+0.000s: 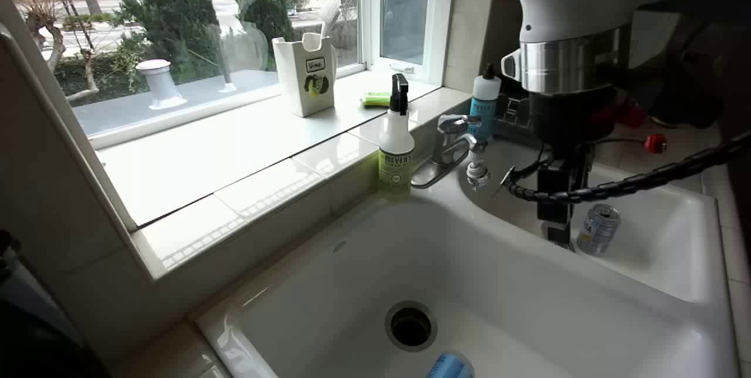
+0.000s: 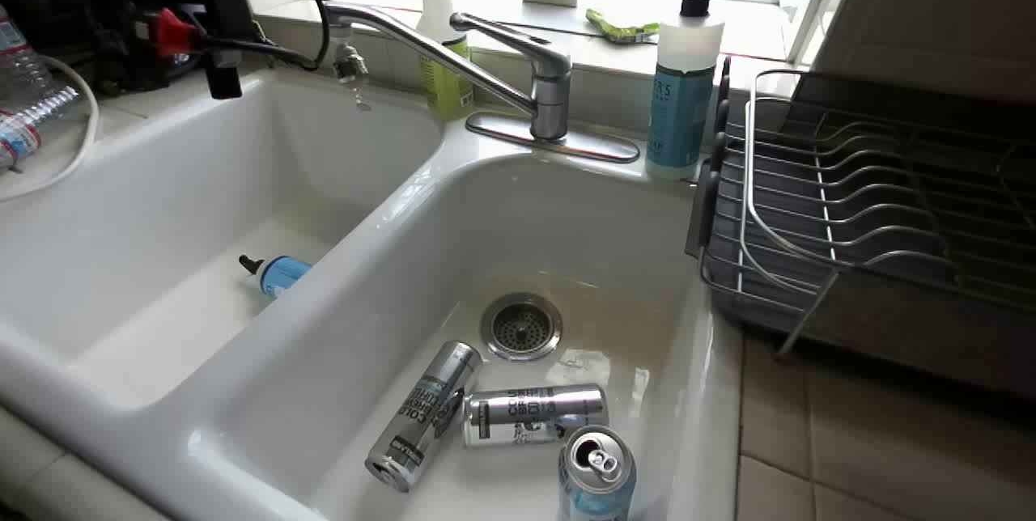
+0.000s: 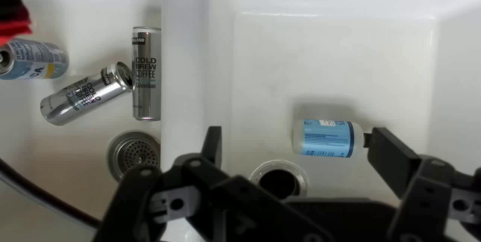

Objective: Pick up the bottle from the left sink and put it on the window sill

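Probably at the approach, before any grasp; find bottle (image 3: 327, 138) on its side in left sink (image 3: 338, 65), well apart from a spread gripper (image 3: 297, 144) (mind pump (image 3: 367, 139), partly behind 1 finger (image 3: 392, 163) in wrist view); next, likely align, lower and pinch, saving sill (image 1: 223, 161) for later

An exterior view's edge crops the bottle (image 1: 449, 366).

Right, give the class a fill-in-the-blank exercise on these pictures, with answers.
The bottle lies in the left sink; its label is mainly coloured ____.
In the wrist view, the other sink holds ____ cans.
The silver cans read "Cold Brew ____".
The open gripper holds ____.

Missing: blue; three; Coffee; nothing.
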Tool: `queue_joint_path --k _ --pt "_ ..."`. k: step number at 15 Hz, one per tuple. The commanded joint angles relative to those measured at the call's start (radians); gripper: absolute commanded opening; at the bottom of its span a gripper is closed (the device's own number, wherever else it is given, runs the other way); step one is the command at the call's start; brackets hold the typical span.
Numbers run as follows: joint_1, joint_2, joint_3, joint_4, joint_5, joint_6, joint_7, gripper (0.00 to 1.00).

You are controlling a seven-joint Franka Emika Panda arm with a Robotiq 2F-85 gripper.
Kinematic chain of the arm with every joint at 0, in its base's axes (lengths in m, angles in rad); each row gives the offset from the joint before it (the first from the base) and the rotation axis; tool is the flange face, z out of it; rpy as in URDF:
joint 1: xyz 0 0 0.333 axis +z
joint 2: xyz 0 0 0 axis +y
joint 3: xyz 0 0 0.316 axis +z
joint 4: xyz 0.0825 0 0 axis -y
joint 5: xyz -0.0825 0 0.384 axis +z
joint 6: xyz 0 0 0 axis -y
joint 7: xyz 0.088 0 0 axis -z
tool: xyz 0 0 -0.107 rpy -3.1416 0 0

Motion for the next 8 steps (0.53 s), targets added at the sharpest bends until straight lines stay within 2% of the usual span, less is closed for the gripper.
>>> queue_joint_path --k 1,5,8 --pt "0.011 0.001 -0.01 0.001 -0.003 -0.001 0.003 1.0" --pt "0.011 0.001 -0.01 0.001 -0.003 -0.001 0.003 1.0" --pt "0.048 0.089 0.034 0.056 -0.074 -0.032 -0.057 1.0"
